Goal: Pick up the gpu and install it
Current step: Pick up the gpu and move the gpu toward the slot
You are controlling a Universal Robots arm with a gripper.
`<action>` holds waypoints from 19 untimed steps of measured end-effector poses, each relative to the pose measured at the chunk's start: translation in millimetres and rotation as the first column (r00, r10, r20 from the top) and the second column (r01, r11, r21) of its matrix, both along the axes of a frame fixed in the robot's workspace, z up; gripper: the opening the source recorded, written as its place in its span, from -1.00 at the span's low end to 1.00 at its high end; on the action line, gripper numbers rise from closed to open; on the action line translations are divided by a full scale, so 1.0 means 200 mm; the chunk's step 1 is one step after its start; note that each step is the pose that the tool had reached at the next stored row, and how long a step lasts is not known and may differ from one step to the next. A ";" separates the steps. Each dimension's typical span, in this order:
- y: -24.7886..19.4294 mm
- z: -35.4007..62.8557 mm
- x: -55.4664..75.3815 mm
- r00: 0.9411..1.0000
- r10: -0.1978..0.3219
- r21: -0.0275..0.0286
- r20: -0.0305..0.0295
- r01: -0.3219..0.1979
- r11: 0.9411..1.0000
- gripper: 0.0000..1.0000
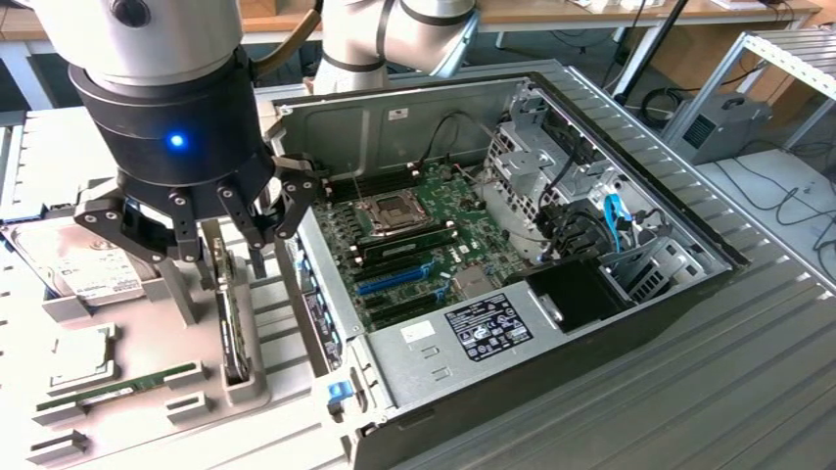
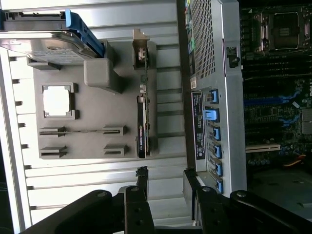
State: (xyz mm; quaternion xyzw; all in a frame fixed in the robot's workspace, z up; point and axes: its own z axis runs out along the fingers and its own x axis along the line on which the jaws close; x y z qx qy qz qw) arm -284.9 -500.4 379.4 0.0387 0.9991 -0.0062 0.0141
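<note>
The gpu [image 1: 234,328] [image 2: 142,127] is a thin black card with a green edge. It stands on its edge in a slot of the grey parts tray [image 1: 281,392] [image 2: 92,117], beside the open computer case [image 1: 523,323] [image 2: 214,73]. My gripper [image 1: 233,257] [image 2: 166,187] hangs open just above the tray, over the card's far end and close to the case wall. Nothing is between its fingers [image 2: 142,181], and it does not touch the card. Inside the case, the motherboard [image 1: 418,230] [image 2: 275,78] shows blue and black expansion slots [image 1: 392,281].
On the tray lie a silver hard drive [image 1: 81,262] [image 2: 46,41], a square processor [image 1: 81,358] [image 2: 57,102] and a slim green memory stick [image 1: 120,388] [image 2: 80,130]. The case's rear wall [image 2: 210,122] with blue clips stands right next to the gpu. Drive cages and cables [image 1: 594,211] fill the case's far side.
</note>
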 end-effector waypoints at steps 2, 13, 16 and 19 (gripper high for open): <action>0.000 -0.002 0.00 1.000 0.000 0.000 0.000 0.000 1.000 -0.15; 0.000 -0.020 0.00 1.000 0.000 0.000 0.000 0.000 1.000 -0.15; 0.000 -0.043 0.00 1.000 0.000 0.000 0.000 0.000 1.000 -0.15; 0.000 -0.044 0.00 1.000 0.000 0.000 0.000 0.000 1.000 -0.15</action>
